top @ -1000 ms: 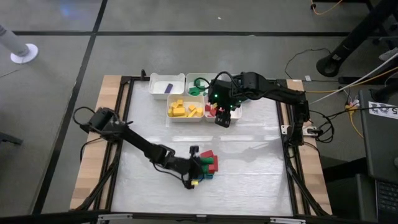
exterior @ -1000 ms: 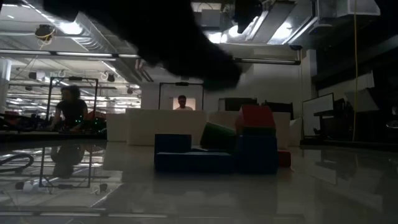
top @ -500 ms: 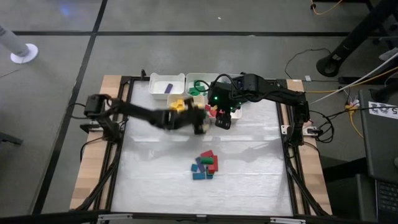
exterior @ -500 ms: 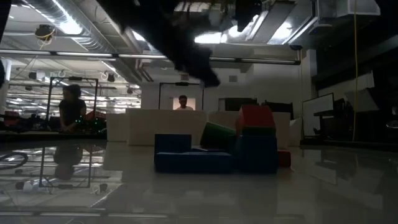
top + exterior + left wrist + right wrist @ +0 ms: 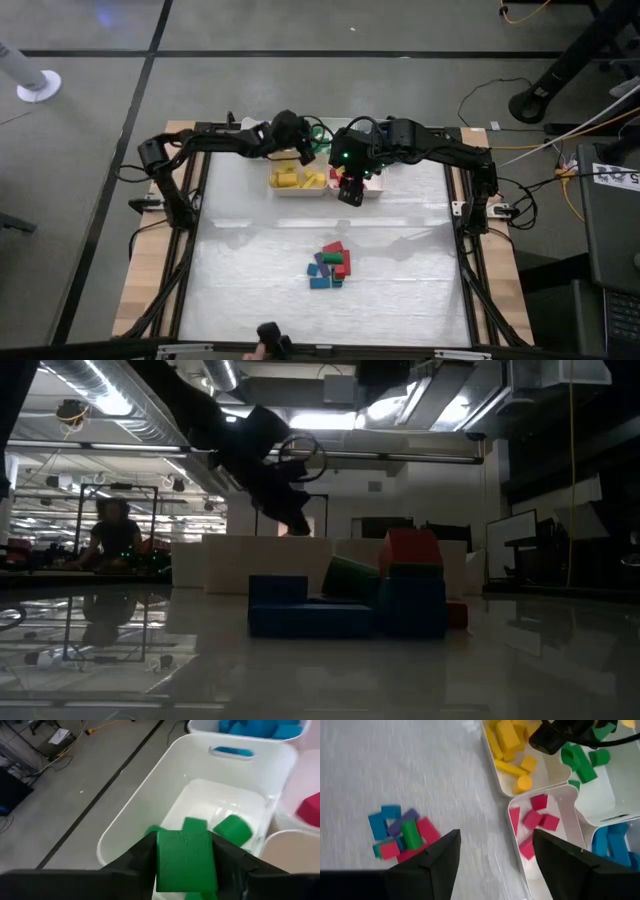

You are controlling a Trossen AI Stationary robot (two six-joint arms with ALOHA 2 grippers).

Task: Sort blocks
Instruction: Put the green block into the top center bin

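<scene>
We see the left gripper (image 5: 185, 870) pinching 1 soft, green foam block (image 5: 186, 860) by flat sides; right gripper (image 5: 495, 850) spread

white bins (image 5: 297, 186) clustered at the table's far edge, side by side, touching. wooden table (image 5: 137, 285) with a pale glossy mat, dark metal frame along its sides. grey floor beyond, crossed by dark lines. white round base (image 5: 38, 86) on the floor, far left. yellow cables (image 5: 597, 118) trailing at the right. in the low view, a seated person (image 5: 108, 538) far off at the left, another person (image 5: 293, 526) in a lit doorway.
</scene>
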